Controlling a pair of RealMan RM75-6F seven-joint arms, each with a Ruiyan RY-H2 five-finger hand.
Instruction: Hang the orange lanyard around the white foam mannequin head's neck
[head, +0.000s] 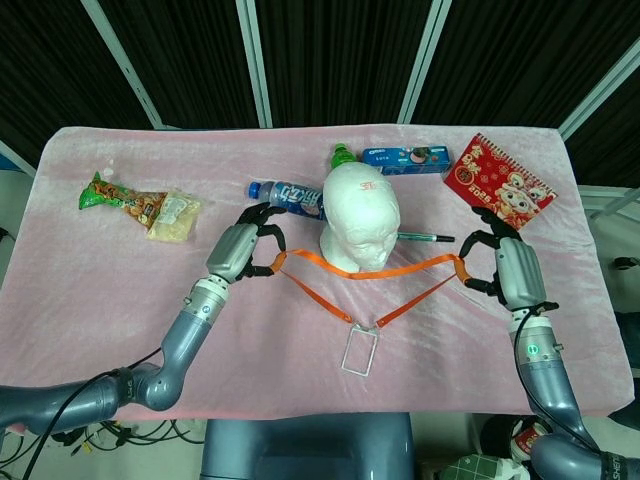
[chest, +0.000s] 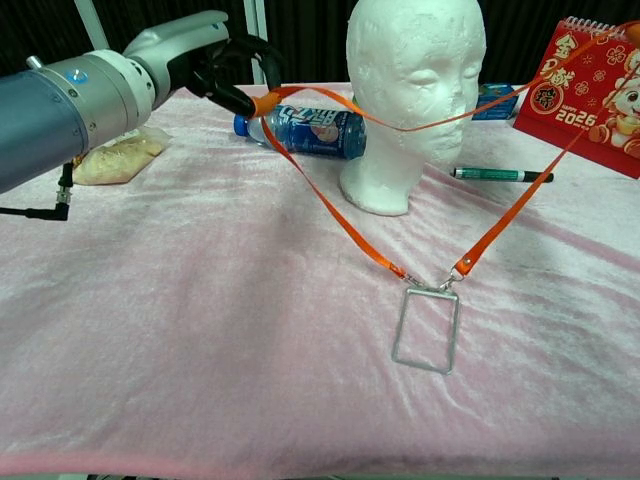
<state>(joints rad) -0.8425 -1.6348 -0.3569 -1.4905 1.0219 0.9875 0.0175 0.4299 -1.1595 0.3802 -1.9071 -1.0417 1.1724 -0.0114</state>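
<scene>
Both arms are up off the pink cloth with the orange lanyard (head: 372, 271) stretched between them. The left hand (head: 243, 249) pinches the strap at about nine o'clock from the white foam mannequin head (head: 361, 212), and the right hand (head: 505, 266) pinches the other end of the loop at about three o'clock; in the chest view the left hand (chest: 205, 62) is plain enough, fingers curled onto the ribbon, while the right one is almost wholly cut off at the frame edge there. The upper run of ribbon crosses in front of the face, roughly at chin level in the chest view, not yet over the crown. The lower run drops in a V to the metal badge frame (chest: 426, 331), which lies tilted, its lower edge seemingly on the cloth. The strap looks thin, limp and light; I'd judge it holds its shape only under tension, so gripping it wide at both sides, as now, is sensible, and the frame is the one bit of weight that will swing. The foam head looks very light too, so a snagging ribbon could tip it. Behind it at eleven o'clock lies a blue drink bottle (head: 287, 197), and a green pen (chest: 500, 175) sits at three o'clock.
</scene>
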